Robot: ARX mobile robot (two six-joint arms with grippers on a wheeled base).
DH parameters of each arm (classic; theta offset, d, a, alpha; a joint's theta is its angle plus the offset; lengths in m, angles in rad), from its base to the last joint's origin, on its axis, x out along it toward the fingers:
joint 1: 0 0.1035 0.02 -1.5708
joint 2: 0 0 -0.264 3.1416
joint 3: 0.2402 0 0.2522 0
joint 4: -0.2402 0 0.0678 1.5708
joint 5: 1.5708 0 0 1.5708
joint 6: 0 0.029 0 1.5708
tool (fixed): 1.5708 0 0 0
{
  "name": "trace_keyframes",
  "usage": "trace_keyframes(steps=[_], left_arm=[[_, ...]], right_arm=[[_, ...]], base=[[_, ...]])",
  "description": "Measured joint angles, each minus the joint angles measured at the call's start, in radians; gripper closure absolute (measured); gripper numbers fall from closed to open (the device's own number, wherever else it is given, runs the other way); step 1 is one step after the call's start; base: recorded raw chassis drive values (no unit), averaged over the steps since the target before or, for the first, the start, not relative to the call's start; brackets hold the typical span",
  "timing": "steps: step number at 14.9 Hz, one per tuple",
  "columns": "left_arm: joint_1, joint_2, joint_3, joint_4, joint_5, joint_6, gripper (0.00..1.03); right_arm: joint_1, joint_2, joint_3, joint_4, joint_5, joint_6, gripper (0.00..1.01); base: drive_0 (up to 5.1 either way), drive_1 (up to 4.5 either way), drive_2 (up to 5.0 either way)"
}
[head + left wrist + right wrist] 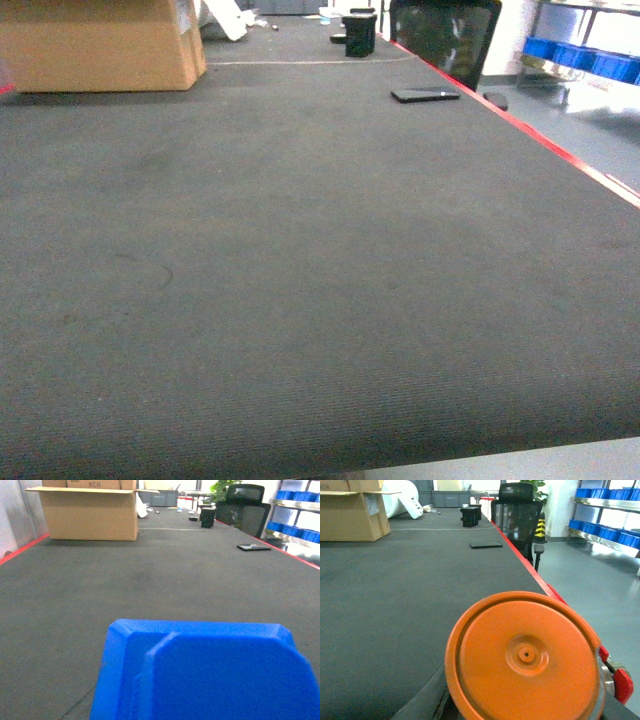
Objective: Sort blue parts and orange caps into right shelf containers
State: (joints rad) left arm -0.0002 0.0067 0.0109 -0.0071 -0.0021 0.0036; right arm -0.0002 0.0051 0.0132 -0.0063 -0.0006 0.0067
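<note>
Blue part [205, 672] fills the left wrist view; orange cap [525, 657] fills the right. End effector fingers hidden; both parts most likely grasped. Shelf [590, 55] with blue containers [585, 57] lies far right, nearer the right arm.

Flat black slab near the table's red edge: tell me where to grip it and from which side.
Take the flat black slab across its narrow width, coming from above. It lies flat on the dark grey mat and looks very thin, so probably only its long edges offer purchase.
</note>
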Motion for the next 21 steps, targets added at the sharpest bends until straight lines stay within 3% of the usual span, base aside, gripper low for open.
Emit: trace_keyframes(steps=[21], left_arm=[[0.0, 0.0, 0.0, 0.0, 0.0, 0.0, 0.61]], right_arm=[[0.0, 0.0, 0.0, 0.0, 0.0, 0.0, 0.58]], base=[[-1.6, -1.57, -1.6]])
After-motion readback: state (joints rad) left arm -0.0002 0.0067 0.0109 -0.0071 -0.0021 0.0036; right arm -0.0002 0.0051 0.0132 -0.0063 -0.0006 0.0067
